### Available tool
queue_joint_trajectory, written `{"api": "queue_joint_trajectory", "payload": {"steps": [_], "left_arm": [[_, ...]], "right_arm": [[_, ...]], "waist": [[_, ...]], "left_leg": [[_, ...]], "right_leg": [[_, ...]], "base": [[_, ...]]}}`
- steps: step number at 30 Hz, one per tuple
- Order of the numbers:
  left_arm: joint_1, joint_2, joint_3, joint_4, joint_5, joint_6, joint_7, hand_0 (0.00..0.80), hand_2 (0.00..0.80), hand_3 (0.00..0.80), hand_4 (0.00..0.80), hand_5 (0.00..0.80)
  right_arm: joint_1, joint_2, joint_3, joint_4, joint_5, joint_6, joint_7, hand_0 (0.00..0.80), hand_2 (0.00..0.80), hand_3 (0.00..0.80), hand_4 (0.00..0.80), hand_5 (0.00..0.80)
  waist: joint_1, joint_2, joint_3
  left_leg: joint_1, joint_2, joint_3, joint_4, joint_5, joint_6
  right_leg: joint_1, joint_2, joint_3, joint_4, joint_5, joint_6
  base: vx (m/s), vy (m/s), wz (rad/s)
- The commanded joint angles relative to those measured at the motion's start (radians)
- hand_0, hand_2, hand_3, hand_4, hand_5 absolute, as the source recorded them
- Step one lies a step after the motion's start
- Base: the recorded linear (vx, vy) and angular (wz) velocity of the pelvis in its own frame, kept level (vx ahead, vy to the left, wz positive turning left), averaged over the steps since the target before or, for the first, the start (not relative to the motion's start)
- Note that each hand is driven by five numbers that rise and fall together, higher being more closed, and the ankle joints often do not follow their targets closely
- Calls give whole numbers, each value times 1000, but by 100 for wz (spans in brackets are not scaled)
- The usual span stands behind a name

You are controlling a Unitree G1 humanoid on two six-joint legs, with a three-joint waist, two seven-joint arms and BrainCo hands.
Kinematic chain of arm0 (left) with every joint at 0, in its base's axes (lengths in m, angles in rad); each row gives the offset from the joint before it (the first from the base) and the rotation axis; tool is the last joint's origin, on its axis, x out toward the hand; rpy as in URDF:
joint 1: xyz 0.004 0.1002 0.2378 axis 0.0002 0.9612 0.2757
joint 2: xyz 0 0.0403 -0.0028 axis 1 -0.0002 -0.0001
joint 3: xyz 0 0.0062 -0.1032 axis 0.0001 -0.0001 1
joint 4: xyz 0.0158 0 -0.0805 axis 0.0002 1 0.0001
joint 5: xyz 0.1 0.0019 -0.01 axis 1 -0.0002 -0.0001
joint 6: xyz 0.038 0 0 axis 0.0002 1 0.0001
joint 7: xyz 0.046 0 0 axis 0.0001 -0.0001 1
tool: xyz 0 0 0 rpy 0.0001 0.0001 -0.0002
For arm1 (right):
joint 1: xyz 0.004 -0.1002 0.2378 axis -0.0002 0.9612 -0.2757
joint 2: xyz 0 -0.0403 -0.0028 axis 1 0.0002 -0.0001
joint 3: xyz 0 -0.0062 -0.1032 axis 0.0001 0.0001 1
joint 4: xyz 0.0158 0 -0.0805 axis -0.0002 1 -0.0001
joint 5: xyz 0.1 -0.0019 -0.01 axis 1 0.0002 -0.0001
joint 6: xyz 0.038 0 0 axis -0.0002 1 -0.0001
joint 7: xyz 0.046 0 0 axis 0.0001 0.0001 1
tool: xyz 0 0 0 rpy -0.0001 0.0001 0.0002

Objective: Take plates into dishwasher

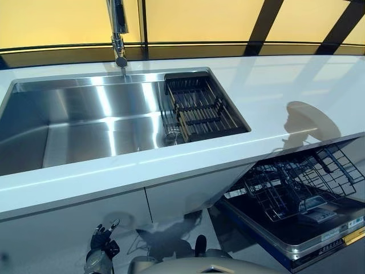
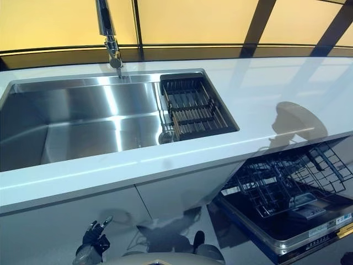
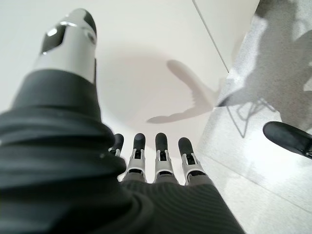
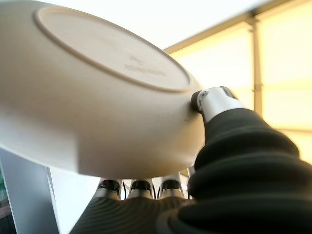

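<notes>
The right hand (image 4: pixel 214 161) holds a cream plate (image 4: pixel 97 97). Its own wrist view shows the thumb pressed against the plate's underside near the foot ring, with the fingers (image 4: pixel 140 186) tucked under the rim on the other side, so the plate is pinched between thumb and fingers. Neither eye view shows that hand or the plate directly; only a round shadow on the white counter (image 1: pixel 268 85) at about 3 o'clock suggests the plate is held up above the counter's right end.

The left hand (image 3: pixel 156 151) hangs low at 7 o'clock in the eye views, in front of the cabinet door (image 1: pixel 74 228). Its fingers are straight, side by side and only slightly apart, the thumb stands off to one side, and it holds nothing.

The dishwasher (image 1: pixel 302 222) stands open at 4 o'clock, below the counter edge, with its wire rack (image 1: pixel 296 182) pulled out. No plate can be seen in the rack. The steel sink (image 1: pixel 85 120) at 10 o'clock looks bare apart from a dark drainer basket (image 1: pixel 199 105) at its right end, under the tap (image 1: pixel 118 28) at 11 o'clock.

By my reading the task is about midway for this plate: it is picked up and carried, but lowering it and slotting it between the rack's wires is left. Whether more plates wait elsewhere cannot be told.
</notes>
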Motion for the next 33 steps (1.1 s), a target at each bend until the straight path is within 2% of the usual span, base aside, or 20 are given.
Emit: {"api": "queue_joint_trajectory", "payload": {"steps": [1,5,10,13,26,33], "left_arm": [[-61,42,-3,-7,-43,-26,23,0,0,0,0,0],[-62,36,6,-20,-42,-20,34,0,0,0,0,0],[-63,30,21,-26,-51,-22,40,0,0,0,0,0],[-62,28,27,-31,-49,-21,41,0,0,0,0,0],[-56,29,60,-40,-47,-21,42,0,0,0,0,0],[-56,39,73,-39,-55,-15,44,0,0,0,0,0]], "right_arm": [[3,-22,-17,-91,-150,-15,-155,800,800,800,800,800],[238,6,-150,-183,-294,22,-268,800,800,800,800,800],[482,72,-276,-240,-417,69,-319,800,800,800,800,800],[557,112,-312,-246,-435,70,-341,800,800,800,800,800],[752,237,-383,-270,-531,124,-300,800,800,800,800,800],[799,245,-404,-258,-575,95,-283,800,800,800,800,800]], "waist": [[-10,-31,8],[-24,-23,14],[-45,-14,21],[-49,-11,23],[-68,-2,29],[-76,-5,29]], "left_leg": [[-28,-8,-10,13,-10,59],[-31,-12,-6,15,-16,63],[-33,-18,1,21,-25,71],[-33,-20,-1,22,-28,73],[-28,-27,6,24,-38,84],[-26,-28,12,27,-42,86]], "right_leg": [[67,-52,32,1,-71,73],[60,-55,34,1,-68,78],[54,-60,40,1,-67,84],[52,-62,41,1,-65,85],[50,-66,45,1,-59,88],[45,-62,49,1,-56,89]], "base": [[-23,21,-9],[-9,6,-3],[0,0,0],[0,0,0],[0,0,0],[0,0,0]]}}
